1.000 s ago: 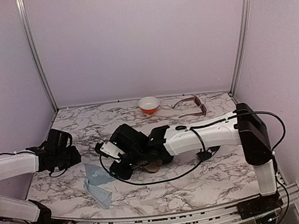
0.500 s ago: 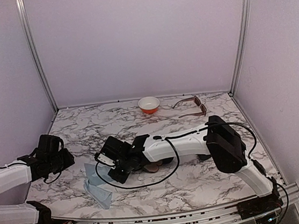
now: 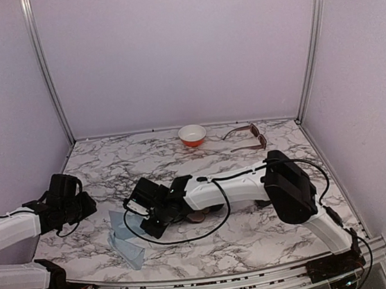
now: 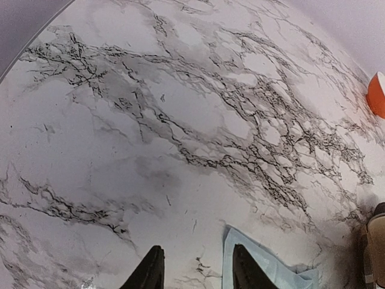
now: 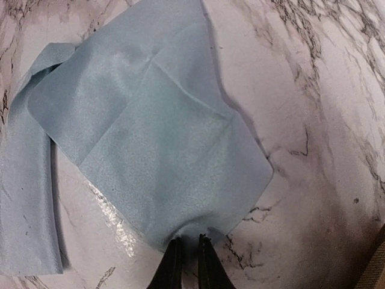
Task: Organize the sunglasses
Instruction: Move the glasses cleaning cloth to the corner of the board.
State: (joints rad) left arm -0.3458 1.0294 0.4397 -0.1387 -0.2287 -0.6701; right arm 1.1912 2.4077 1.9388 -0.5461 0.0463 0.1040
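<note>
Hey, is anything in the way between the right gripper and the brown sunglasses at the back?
Yes, a brown object beside the right gripper is in the way. The right gripper pinches the blue cloth; the brown sunglasses lie apart at the back right, the bowl off to their left. Its own arm hides some of the path.

L arm (image 3: 11, 231) jaws apart; R arm (image 3: 232, 185) jaws pinched near-shut.
</note>
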